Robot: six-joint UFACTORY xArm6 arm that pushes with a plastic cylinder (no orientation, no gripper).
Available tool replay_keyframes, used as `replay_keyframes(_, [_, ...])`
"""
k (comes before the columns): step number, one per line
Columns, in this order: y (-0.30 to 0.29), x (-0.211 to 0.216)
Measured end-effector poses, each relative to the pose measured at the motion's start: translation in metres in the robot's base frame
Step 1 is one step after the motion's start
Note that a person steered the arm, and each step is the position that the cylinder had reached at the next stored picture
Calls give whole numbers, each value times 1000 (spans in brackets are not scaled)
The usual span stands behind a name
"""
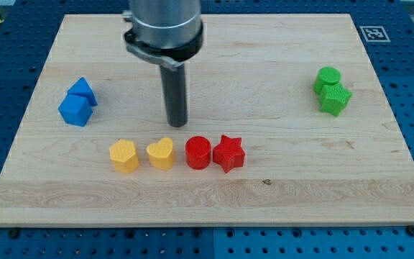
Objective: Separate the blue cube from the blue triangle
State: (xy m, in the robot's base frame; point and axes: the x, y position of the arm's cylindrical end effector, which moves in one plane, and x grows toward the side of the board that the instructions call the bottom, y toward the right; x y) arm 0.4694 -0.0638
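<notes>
The blue cube sits at the view's left on the wooden board. The blue triangle touches it just above and to the right. My tip is at the end of the dark rod, near the board's middle. It is well to the right of both blue blocks and apart from them. It stands just above the row of yellow and red blocks, touching none.
A yellow block, a yellow heart, a red cylinder and a red star form a row below my tip. A green cylinder and a green star-like block touch at the view's right.
</notes>
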Motion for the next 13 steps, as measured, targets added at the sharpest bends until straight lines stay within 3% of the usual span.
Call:
replay_keyframes(2, [-73,16])
replay_keyframes(5, [-194,7])
replay_keyframes(7, [-176,-29])
replay_keyframes(10, [-160,8])
replay_keyframes(12, [-148,-32])
replay_keyframes(13, [-130,-29])
